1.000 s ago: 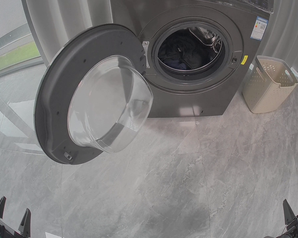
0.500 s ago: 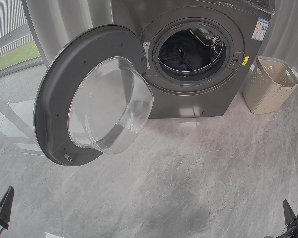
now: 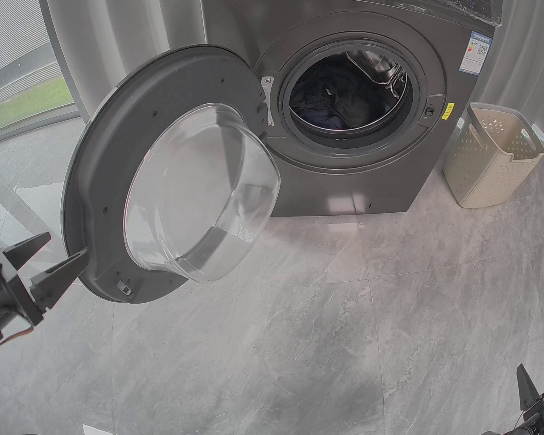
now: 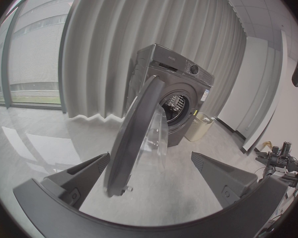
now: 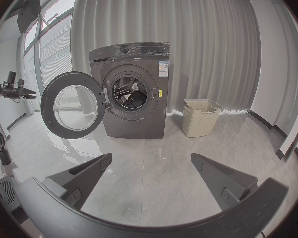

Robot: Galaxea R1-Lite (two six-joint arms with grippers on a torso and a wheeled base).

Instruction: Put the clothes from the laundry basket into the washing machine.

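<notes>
Dark clothes (image 3: pixel 338 101) sit inside the washing machine (image 3: pixel 356 176), the laundry basket (image 3: pixel 477 176) beside it looks empty, so loading seems done; left claw (image 3: pixel 65 244) gapes empty at the open door (image 3: pixel 103 170) rim, right claw (image 5: pixel 150 156) gapes empty too.

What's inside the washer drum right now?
Dark clothes lie heaped in the drum, with bare metal showing above them. Anything beneath or behind the heap is covered.
</notes>
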